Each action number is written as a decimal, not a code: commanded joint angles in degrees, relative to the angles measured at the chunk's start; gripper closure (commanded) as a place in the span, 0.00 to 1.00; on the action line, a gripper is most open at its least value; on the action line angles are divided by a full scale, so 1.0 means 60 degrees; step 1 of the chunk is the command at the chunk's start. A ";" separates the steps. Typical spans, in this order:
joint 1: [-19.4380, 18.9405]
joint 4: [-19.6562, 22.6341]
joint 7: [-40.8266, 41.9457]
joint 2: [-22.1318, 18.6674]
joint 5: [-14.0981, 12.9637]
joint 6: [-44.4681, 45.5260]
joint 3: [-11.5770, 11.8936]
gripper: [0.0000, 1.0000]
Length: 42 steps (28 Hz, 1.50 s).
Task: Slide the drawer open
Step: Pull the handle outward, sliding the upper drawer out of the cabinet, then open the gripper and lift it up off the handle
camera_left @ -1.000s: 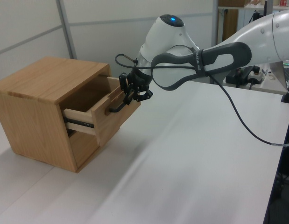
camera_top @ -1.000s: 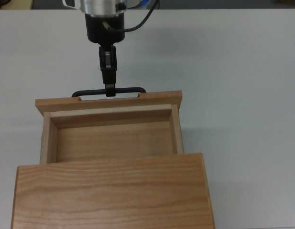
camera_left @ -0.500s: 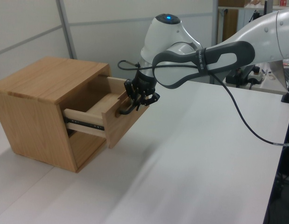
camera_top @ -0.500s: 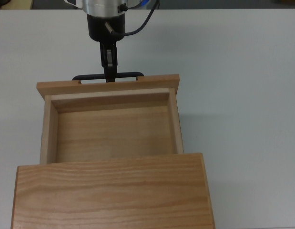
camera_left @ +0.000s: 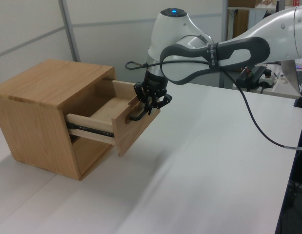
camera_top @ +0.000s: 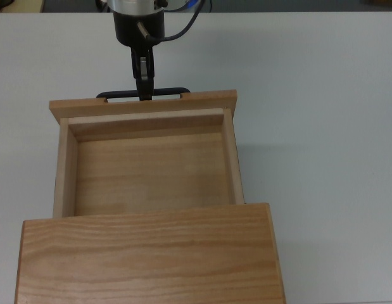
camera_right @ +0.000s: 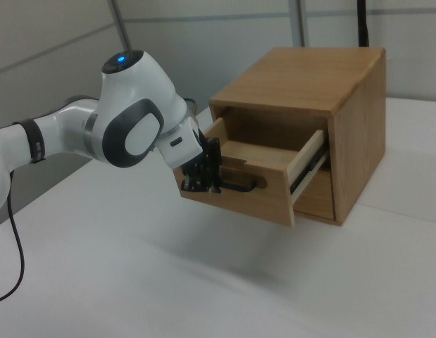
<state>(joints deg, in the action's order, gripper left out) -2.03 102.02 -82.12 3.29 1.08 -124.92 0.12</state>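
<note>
The drawer (camera_top: pixel 148 164) stands well out of the cabinet (camera_top: pixel 148 253), its inside bare wood. In the top view the front panel (camera_top: pixel 143 105) lies across the upper part of the picture, with the cabinet top covering the drawer's rear at the bottom. In the left view the drawer (camera_left: pixel 119 117) juts toward the left view's right from the cabinet (camera_left: pixel 43 112), riding on a dark slide rail (camera_left: pixel 90 130) along its side. In the right view the drawer (camera_right: pixel 253 179) sticks out toward the right view's left from the cabinet (camera_right: pixel 323 105).

The tool (camera_top: pixel 144 94) is closed on the handle (camera_top: pixel 170 92), a thin black bar on the outer face of the front panel. In the top view the two dark fingers sit close together at about the middle of the bar, with the bar's ends showing to either side. In the left view the tool (camera_left: pixel 150 104) meets the handle (camera_left: pixel 137 116) at the panel's upper edge. In the right view the tool (camera_right: pixel 203 179) grips the bar (camera_right: pixel 242 184) near its middle.

The white arm (camera_left: pixel 199 44) reaches in from the left view's right, a black cable (camera_left: pixel 258 122) hanging from it. Cabinet and drawer sit on a plain white table (camera_top: pixel 322 126).
</note>
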 commanded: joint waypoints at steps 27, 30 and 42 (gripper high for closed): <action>0.0001 -0.1255 0.0210 -0.0416 0.0332 0.2596 0.0096 0.00; -0.0013 -0.1358 0.0225 -0.0430 0.0332 0.2919 0.0096 0.00; -0.0013 -0.2164 0.2156 -0.0445 0.0508 0.5086 -0.0006 0.00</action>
<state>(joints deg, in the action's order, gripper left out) -1.79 91.14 -75.44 1.03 3.34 -99.73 0.07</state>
